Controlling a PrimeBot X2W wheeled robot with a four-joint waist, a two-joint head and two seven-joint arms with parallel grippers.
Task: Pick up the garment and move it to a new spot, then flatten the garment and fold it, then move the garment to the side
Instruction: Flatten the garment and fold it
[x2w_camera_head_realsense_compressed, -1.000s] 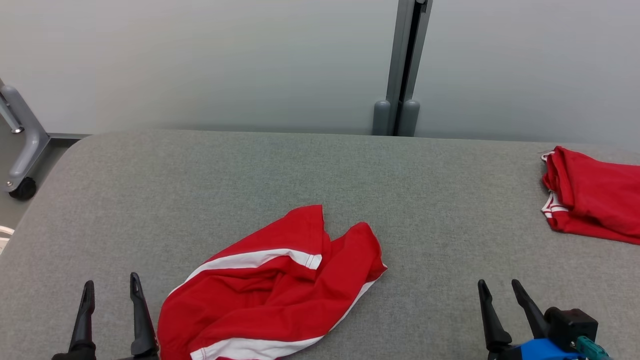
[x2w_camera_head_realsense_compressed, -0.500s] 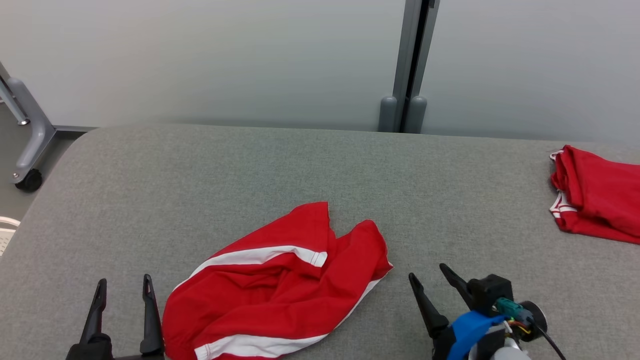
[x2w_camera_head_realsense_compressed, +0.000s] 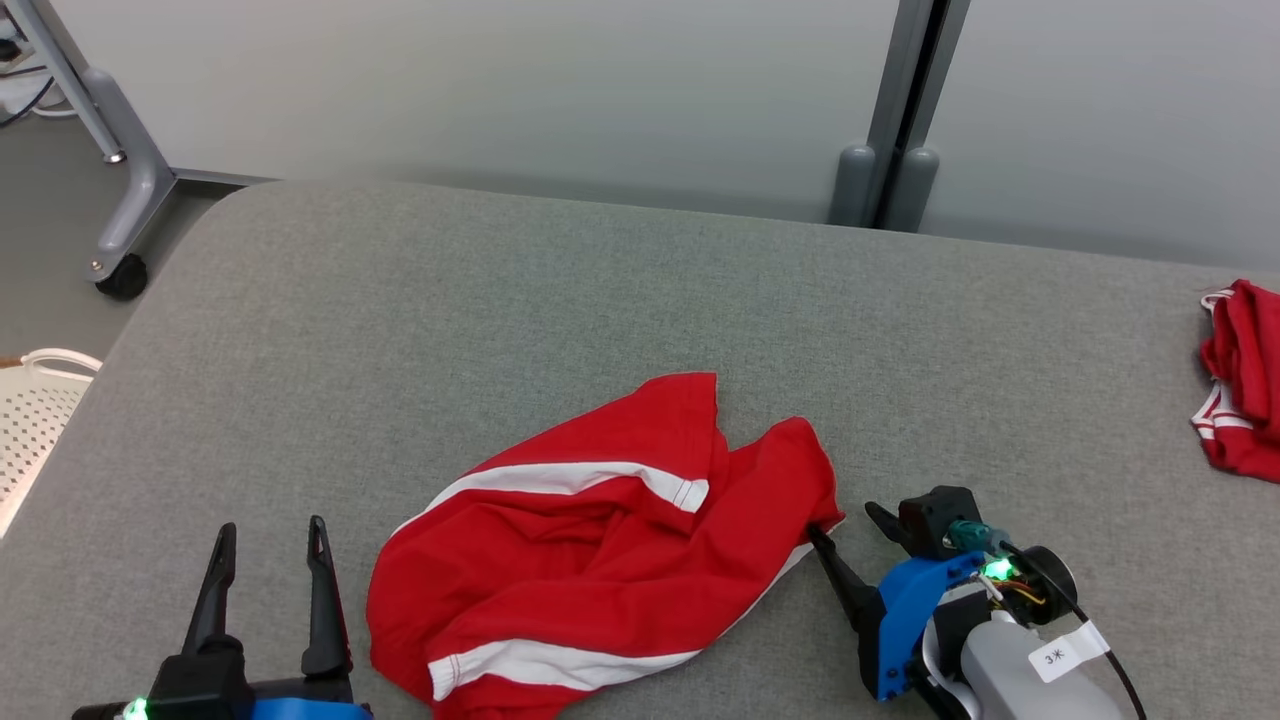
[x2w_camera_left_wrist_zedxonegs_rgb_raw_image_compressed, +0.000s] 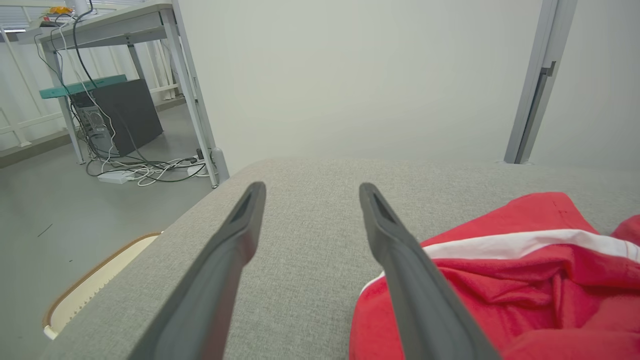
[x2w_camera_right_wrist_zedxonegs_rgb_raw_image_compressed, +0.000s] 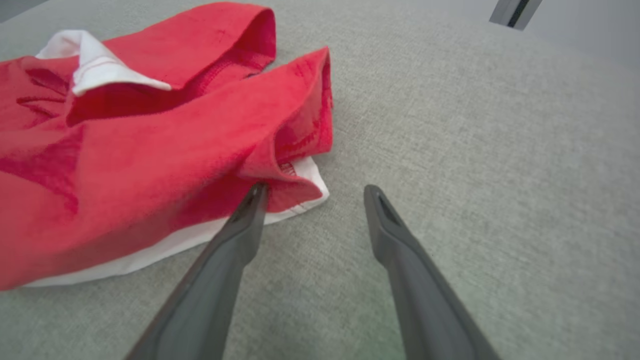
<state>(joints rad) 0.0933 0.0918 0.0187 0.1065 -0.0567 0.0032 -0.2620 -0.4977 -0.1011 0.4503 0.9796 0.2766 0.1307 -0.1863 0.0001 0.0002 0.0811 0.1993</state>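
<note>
R gripper (x2w_camera_head_realsense_compressed: 842, 520) has come in from the lower-right corner to the right edge of the red shorts (x2w_camera_head_realsense_compressed: 600, 550). The head cam has swung too, so the shift of the whole frame isn't the things moving. L gripper (x2w_camera_head_realsense_compressed: 272, 527) is still just left of the shorts, as before.

R gripper: fingers spread wide, holding nothing. In the right wrist view, one fingertip (x2w_camera_right_wrist_zedxonegs_rgb_raw_image_compressed: 257, 192) touches the shorts' white-trimmed hem corner, under a raised red fold; the other is over bare cloth.

L gripper: fingers also wide apart, empty, pointing up the table. In the left wrist view, the shorts (x2w_camera_left_wrist_zedxonegs_rgb_raw_image_compressed: 525, 270) lie beside its right finger; can't tell if they touch.

Shorts: crumpled, white stripes showing, near the front-centre of the grey padded table (x2w_camera_head_realsense_compressed: 500, 300).

A second red garment (x2w_camera_head_realsense_compressed: 1240, 380), folded, sits at the far right edge, well apart. A white perforated basket (x2w_camera_head_realsense_compressed: 40, 410) is off the table's left side, and a grey castor leg (x2w_camera_head_realsense_compressed: 125, 250) stands on the floor behind it.
</note>
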